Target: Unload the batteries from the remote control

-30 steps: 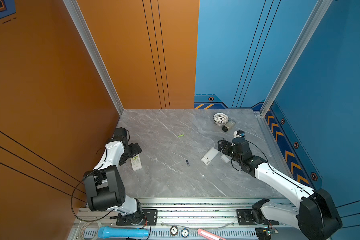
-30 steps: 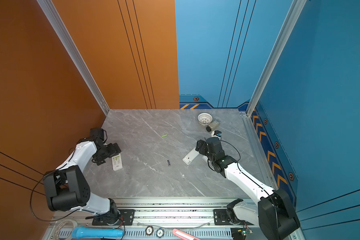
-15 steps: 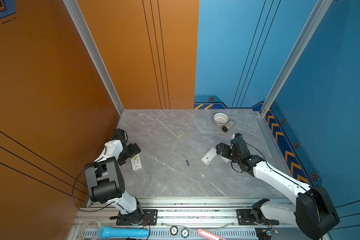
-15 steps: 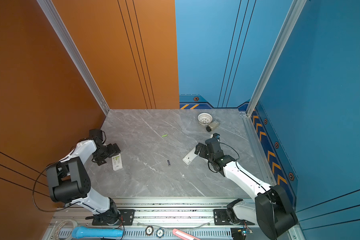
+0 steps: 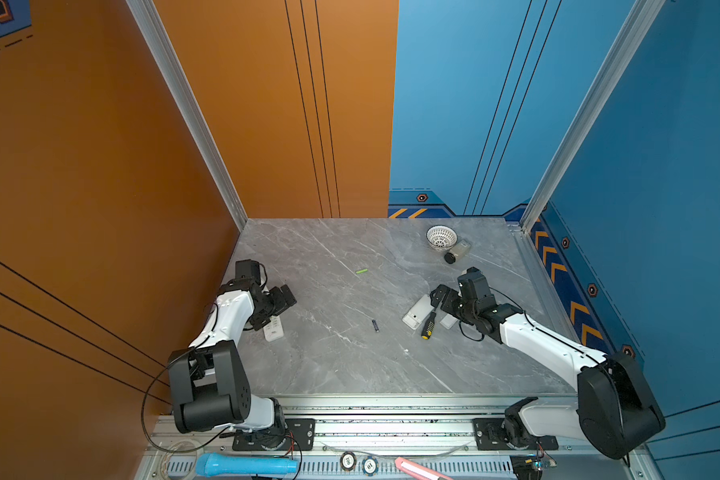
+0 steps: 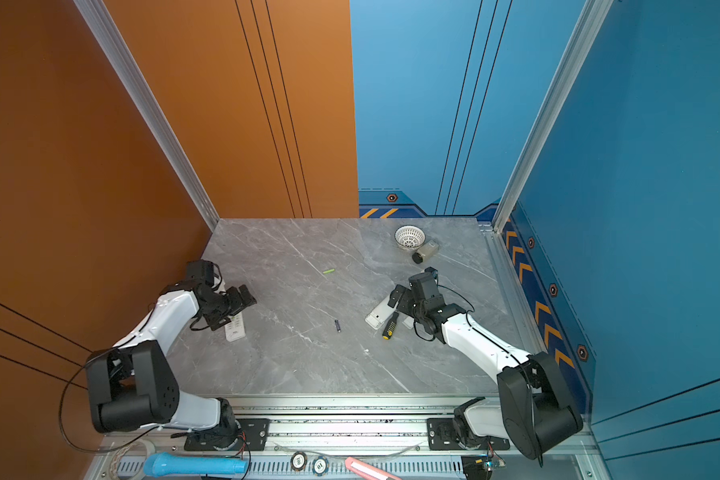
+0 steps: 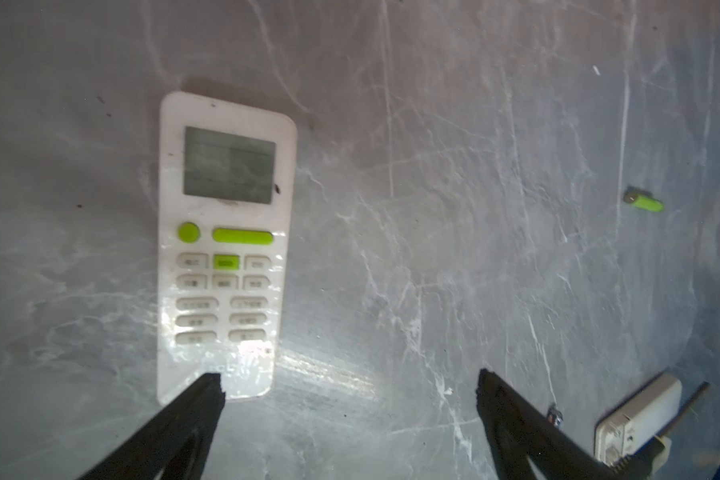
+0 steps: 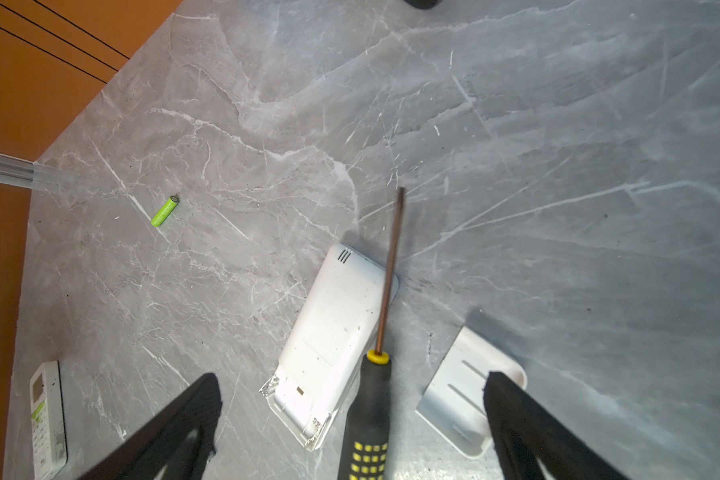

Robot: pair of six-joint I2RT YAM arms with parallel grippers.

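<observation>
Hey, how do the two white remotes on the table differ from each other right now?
The left-side remote lies face up, screen and green buttons showing; the right-side remote lies face down. The right-side remote's end is open, a white cover beside it; the left-side remote's back is hidden. Both are white, flat on the table.

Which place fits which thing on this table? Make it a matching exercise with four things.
Things: 1 green battery; 2 screwdriver; 3 basket; 4 buttons-up remote.
Places: A beside the bottle at the back; B by the open left pincer; C alone on bare table; D alongside the face-down remote, before the open right pincer.
Pairs: 1-C, 2-D, 3-A, 4-B.
</observation>
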